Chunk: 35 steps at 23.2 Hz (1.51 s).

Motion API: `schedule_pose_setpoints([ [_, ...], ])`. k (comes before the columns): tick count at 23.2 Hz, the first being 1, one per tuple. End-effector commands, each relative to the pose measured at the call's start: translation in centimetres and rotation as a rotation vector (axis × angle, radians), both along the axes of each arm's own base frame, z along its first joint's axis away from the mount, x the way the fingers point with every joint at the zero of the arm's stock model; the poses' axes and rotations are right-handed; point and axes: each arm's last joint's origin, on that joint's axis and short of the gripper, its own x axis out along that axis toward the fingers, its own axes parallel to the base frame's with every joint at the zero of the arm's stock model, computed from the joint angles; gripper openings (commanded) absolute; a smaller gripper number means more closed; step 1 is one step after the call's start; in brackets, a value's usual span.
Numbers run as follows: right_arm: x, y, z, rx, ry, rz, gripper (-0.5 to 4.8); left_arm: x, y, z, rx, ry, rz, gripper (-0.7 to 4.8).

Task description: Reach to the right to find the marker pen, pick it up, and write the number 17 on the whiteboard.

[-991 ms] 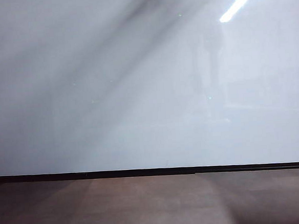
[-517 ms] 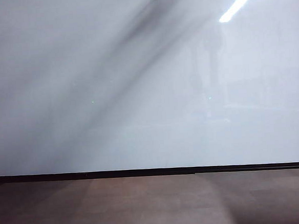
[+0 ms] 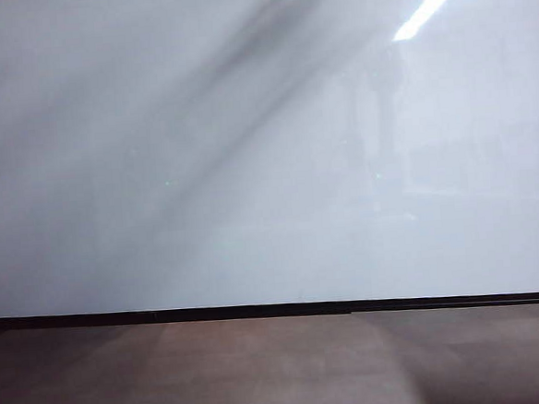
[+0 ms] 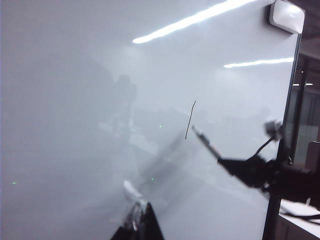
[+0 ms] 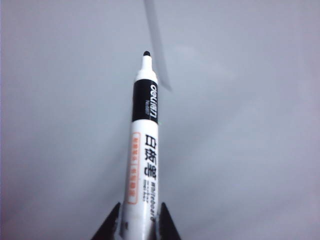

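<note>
Whiteboard (image 3: pixel 247 148) fills most of the exterior view, thin black frame along its bottom edge above a brown-grey surface (image 3: pixel 263 373); no arm visible there. Left gripper (image 4: pixel 137 225) hovers close to the board face, can't tell if its claw is apart or together. Right gripper (image 5: pixel 136 231) is clamped on the marker pen (image 5: pixel 142 155), uncapped tip w/ its reflection near the board's right edge, by one thin black stroke (image 4: pixel 190 120).

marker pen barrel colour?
White with a black band near the tip, on the marker pen in the right gripper; the right wrist view shows it best.
</note>
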Motion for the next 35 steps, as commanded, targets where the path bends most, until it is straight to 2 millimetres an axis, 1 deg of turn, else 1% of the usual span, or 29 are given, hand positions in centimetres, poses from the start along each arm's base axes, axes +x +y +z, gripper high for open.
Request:
schedule_pose_setpoints([
  [1,-1.0,0.1,1.5,0.007,-0.101,0.006,-0.06,0.1,0.0,0.1,-0.001,0.002,-0.002,-0.05],
  [6,-1.1,-0.6,3.0,0.05,-0.204,-0.082,-0.06,0.1,-0.1,0.0,0.0,0.004,-0.001,-0.05],
  [9,-0.5,-1.6,3.8,0.053,-0.219,-0.109,-0.06,0.1,-0.1,0.0,0.002,0.004,-0.004,-0.05],
  [14,0.2,-2.0,4.9,0.043,-0.225,-0.113,-0.06,0.1,-0.1,0.1,-0.001,0.0,-0.005,-0.05],
  [26,1.6,-2.0,3.9,0.025,-0.183,-0.127,-0.06,0.1,-0.1,0.1,-0.001,0.0,-0.005,-0.05],
  [32,1.9,-2.1,3.8,0.022,-0.178,-0.134,-0.06,0.1,-0.1,0.1,-0.001,0.0,-0.005,-0.05],
  [35,2.1,-2.7,3.7,0.021,-0.174,-0.153,-0.06,0.1,-0.1,0.1,-0.001,0.0,-0.005,-0.05],
])
